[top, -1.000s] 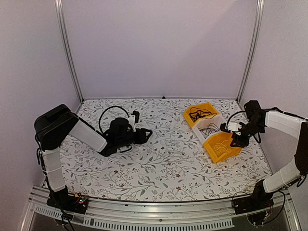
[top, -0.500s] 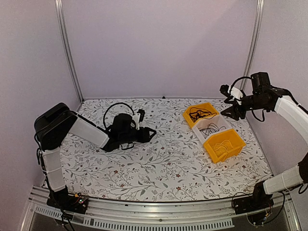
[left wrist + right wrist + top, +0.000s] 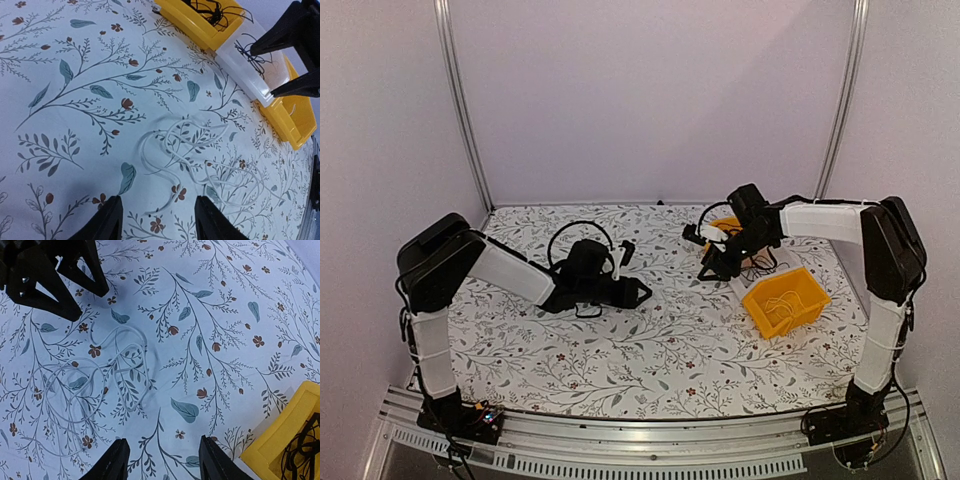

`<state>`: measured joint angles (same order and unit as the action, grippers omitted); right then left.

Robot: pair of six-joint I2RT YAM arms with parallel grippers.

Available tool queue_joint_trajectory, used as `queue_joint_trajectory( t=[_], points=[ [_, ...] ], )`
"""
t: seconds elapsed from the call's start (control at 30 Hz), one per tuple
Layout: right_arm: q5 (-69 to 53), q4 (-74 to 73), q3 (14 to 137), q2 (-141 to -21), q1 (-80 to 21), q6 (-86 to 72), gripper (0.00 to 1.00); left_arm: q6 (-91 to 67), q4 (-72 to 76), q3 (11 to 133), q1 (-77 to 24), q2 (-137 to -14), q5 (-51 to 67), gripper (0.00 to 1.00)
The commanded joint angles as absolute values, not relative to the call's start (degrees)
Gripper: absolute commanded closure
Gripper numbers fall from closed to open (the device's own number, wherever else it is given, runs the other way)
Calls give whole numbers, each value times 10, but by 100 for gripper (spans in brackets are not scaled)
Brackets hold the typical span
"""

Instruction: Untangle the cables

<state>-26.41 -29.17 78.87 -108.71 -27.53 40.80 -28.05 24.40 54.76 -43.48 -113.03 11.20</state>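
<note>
glossy yellow plastic bins [image 3: 192, 22], matt floral cloth [image 3: 225, 300], smooth white cables [image 3: 141, 147]

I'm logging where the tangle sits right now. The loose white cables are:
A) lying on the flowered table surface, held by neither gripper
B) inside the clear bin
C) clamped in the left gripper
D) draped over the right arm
A: the white cables lie flat on the flowered table surface, while the left gripper and the right gripper are both open with nothing between their fingers.

Left arm [image 3: 510, 272] and right arm [image 3: 820, 218] reach inward, jaws apart, empty.
</note>
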Motion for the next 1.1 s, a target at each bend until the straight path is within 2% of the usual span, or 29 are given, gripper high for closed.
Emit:
queue_joint_trajectory(
  t=[0.0, 0.23, 0.53, 0.63, 0.87, 0.97, 1.07],
  points=[
    [-242, -282, 827, -1148, -303, 391, 48, -301, 246, 572, -441, -1159, 142, 51],
    [-220, -274, 826, -1178, -332, 381, 48, -327, 198, 640, -440, -1209, 130, 54],
    [-187, -256, 797, -1140, -335, 371, 47, -349, 136, 702, -440, -1266, 173, 70],
    [-173, -249, 788, -1125, -335, 369, 47, -350, 126, 710, -441, -1269, 183, 81],
    [-115, -233, 779, -1079, -335, 367, 46, -283, 152, 675, -441, -1161, 177, 99],
    [-88, -223, 795, -1041, -327, 366, 47, -245, 148, 671, -441, -1099, 173, 100],
    [-123, -212, 831, -1003, -298, 324, 48, -210, 136, 675, -442, -1044, 155, 100]
  ],
)
